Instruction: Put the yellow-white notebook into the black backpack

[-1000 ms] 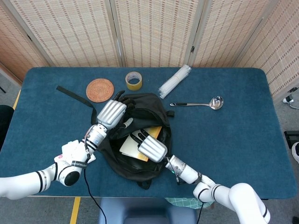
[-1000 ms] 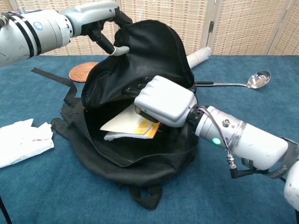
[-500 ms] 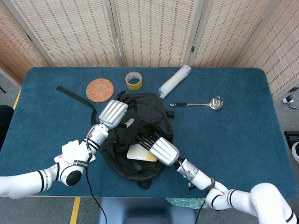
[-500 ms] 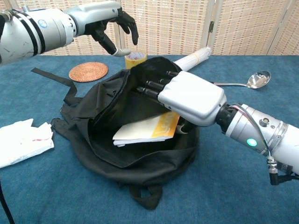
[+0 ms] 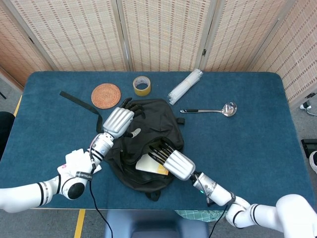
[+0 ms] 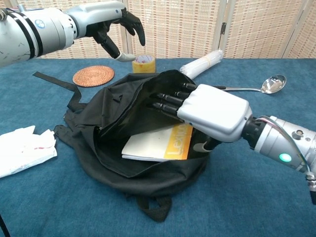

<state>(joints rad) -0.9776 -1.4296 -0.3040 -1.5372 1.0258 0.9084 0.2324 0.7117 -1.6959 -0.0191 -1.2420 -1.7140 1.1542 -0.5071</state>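
The black backpack (image 5: 159, 118) (image 6: 118, 106) lies open at the table's front middle. Inside its mouth lies the yellow-white notebook (image 5: 150, 164) (image 6: 157, 145), flat, with its yellow spine towards my right hand. My right hand (image 5: 176, 164) (image 6: 213, 111) hovers at the bag's right side, its fingers stretched straight over the raised flap and the thumb low beside the notebook's spine; it holds nothing. Above the bag's far left edge my left hand (image 5: 119, 122) (image 6: 114, 20) hangs with its fingers spread and empty.
A woven coaster (image 5: 106, 95), a tape roll (image 5: 142, 85), a white wrapped bundle (image 5: 185, 86) and a metal ladle (image 5: 213, 109) lie behind the bag. White crumpled paper (image 6: 24, 148) sits at the front left, and a black strap (image 5: 79, 103) trails off the bag.
My left hand let go of the bag's flap, which dropped. My right hand drew back to the right, and the notebook settled flat inside the bag.
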